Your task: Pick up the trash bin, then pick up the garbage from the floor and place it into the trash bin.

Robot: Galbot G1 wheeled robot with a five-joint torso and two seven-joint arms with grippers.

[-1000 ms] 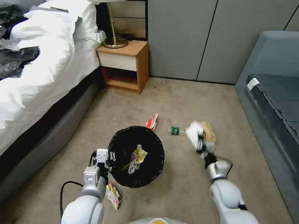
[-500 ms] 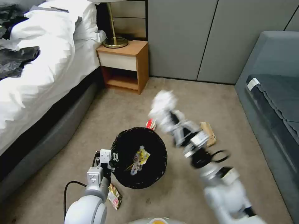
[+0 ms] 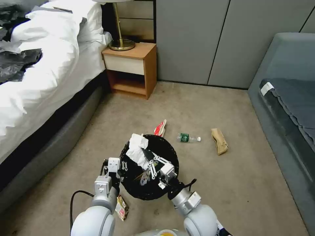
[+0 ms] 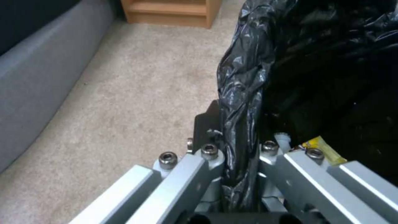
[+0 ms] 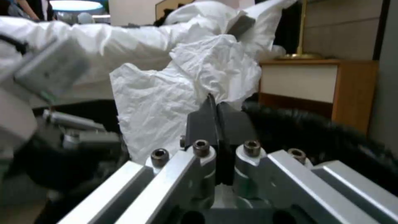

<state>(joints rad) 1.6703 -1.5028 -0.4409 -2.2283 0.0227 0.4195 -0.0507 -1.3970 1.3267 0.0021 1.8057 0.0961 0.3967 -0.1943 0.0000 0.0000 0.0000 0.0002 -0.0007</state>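
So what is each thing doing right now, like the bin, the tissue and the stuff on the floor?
trash bin: upright, gripped at its rim.
left gripper: shut on the bin's bag-lined rim.
right gripper: shut on the tissue, over the bin.
tissue: crumpled, held above the bin.
bottle: lying on the carpet.
brown paper bag: lying flat.
red wrapper: on the floor behind the bin.

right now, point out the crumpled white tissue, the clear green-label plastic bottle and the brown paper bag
crumpled white tissue (image 3: 137, 151), head view, middle of the wad over the bin
clear green-label plastic bottle (image 3: 184, 137), head view, on its green label
brown paper bag (image 3: 220, 141), head view, its middle, on the carpet
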